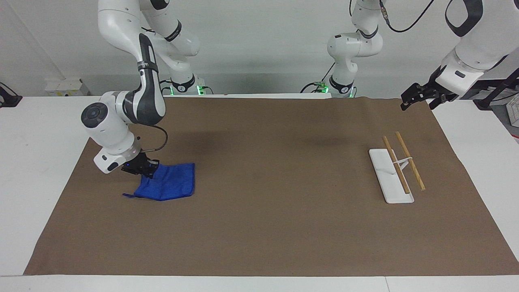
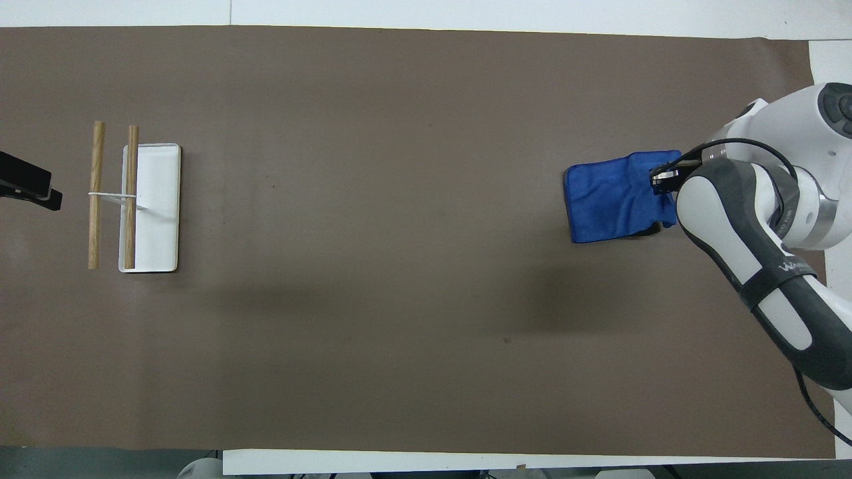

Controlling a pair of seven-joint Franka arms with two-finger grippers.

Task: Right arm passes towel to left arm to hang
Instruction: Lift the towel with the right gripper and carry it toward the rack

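The blue towel (image 1: 168, 183) is at the right arm's end of the brown mat; it also shows in the overhead view (image 2: 609, 197). My right gripper (image 1: 146, 168) is shut on the towel's edge and holds that edge lifted, while the rest of the cloth droops onto the mat. Its loop string (image 1: 128, 196) trails on the mat. In the overhead view the right gripper (image 2: 664, 181) sits at the towel's edge. My left gripper (image 1: 417, 97) waits raised over the mat's edge at the left arm's end, and it shows at the overhead view's edge (image 2: 30, 186).
A white rack base (image 1: 390, 178) with two wooden rods (image 1: 409, 160) stands at the left arm's end of the mat; it also shows in the overhead view (image 2: 156, 206). The brown mat (image 1: 275, 182) covers most of the white table.
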